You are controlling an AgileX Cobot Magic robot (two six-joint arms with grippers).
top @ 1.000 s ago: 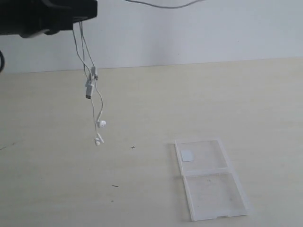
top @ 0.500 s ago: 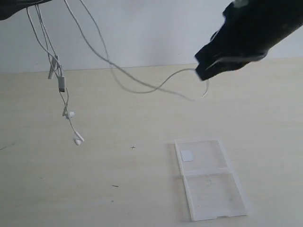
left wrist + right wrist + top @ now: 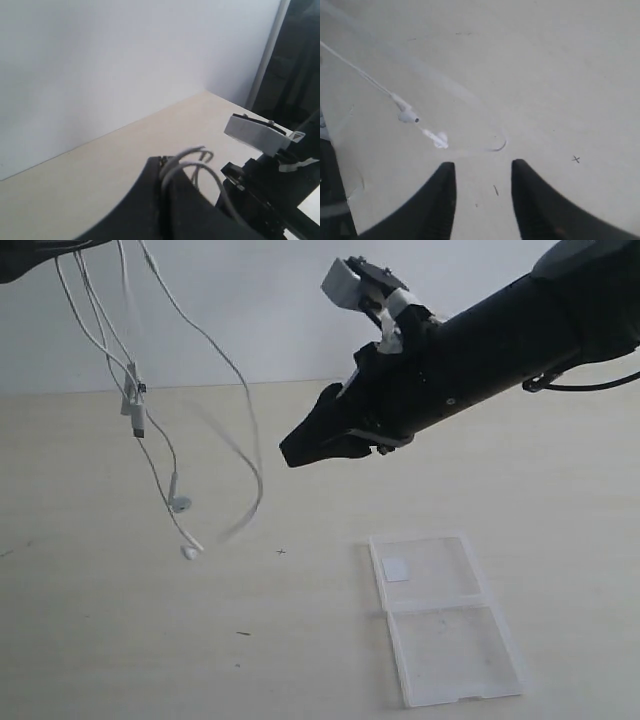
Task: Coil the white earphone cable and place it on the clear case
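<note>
The white earphone cable [image 3: 133,400] hangs in several strands from my left gripper [image 3: 40,252], high at the exterior view's top left corner. In the left wrist view that gripper [image 3: 167,167] is shut on loops of the cable [image 3: 192,152]. Two earbuds [image 3: 181,505] dangle just above the table, and a blurred free loop [image 3: 252,480] swings beside them. My right gripper [image 3: 292,452] hovers open to the right of the loop, holding nothing [image 3: 482,167], with the earbuds [image 3: 409,117] beyond its fingertips. The clear case [image 3: 445,640] lies open on the table with its sticker [image 3: 396,569] in the far half.
The pale wooden table [image 3: 560,460] ends at a white wall [image 3: 280,310] behind. Small dark marks dot the table, one a cross [image 3: 281,551] left of the case. My right arm [image 3: 500,340] stretches in from the upper right, above the table.
The right gripper has let go of the cable and moved left and down. The stretched strand has dropped into a swinging loop under the left gripper, and the earbuds have swung right.
</note>
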